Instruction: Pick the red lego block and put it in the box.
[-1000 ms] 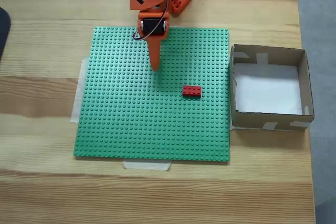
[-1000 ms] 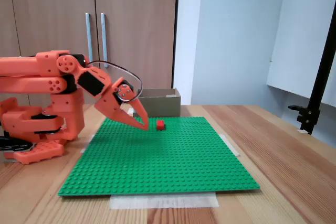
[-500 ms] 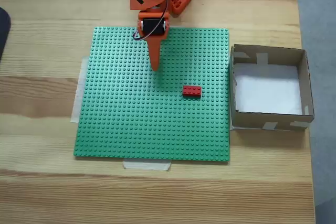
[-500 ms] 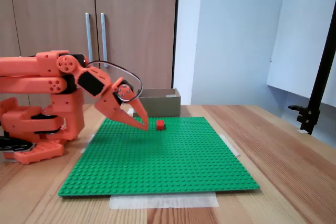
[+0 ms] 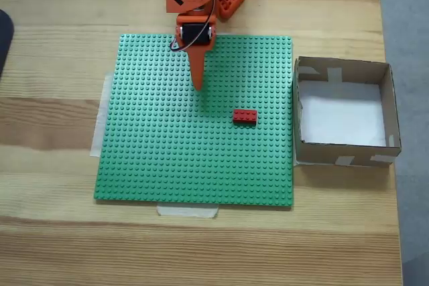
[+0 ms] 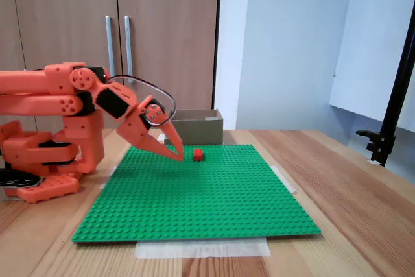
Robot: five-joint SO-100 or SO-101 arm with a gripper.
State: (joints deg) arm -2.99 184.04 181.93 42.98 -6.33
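Observation:
The red lego block (image 5: 244, 116) lies on the green studded baseplate (image 5: 167, 165), right of centre, and shows small in a fixed view from the side (image 6: 198, 154). The brown cardboard box (image 5: 387, 108) with a white floor stands just right of the plate; from the side its wall (image 6: 198, 126) rises behind the block. My orange gripper (image 5: 198, 85) hangs over the plate's upper middle, up and left of the block and apart from it. Its tips (image 6: 179, 157) are together and point down at the plate, holding nothing.
The arm's orange base (image 6: 48, 160) sits at the table's far edge, at top in the view from above. White tape (image 5: 188, 211) holds the plate to the wooden table (image 5: 53, 31). A black stand (image 6: 389, 115) is clamped at one table edge.

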